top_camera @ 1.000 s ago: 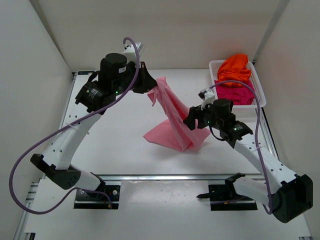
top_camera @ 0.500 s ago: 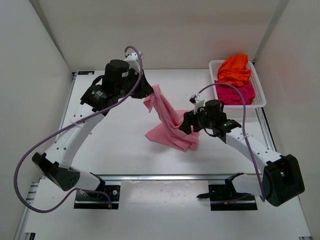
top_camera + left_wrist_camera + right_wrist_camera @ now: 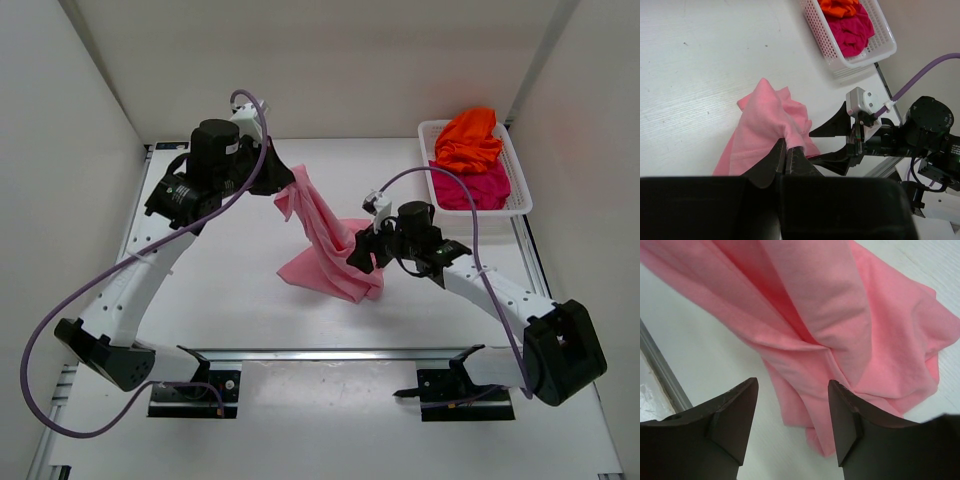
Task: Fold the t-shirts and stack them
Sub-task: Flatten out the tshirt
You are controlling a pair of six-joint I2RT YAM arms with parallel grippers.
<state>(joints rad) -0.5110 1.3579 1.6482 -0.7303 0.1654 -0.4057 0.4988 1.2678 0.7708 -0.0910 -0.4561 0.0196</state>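
The light pink t-shirt hangs from my left gripper, which is shut on its upper edge; its lower part lies bunched on the table. My right gripper is open, its jaws spread wide just above the shirt's lower folds, with cloth showing between the fingertips but not pinched. The orange t-shirt and the magenta t-shirt lie crumpled in the white mesh basket at the back right.
The basket stands close to the right wall. A metal rail runs along the table's near edge, by the arm bases. White walls enclose the table on three sides.
Both arms have shifted left and the right one down, closing on the pink shirt. The shirt's raised part has swung left with the left gripper. The right jaws have narrowed slightly.
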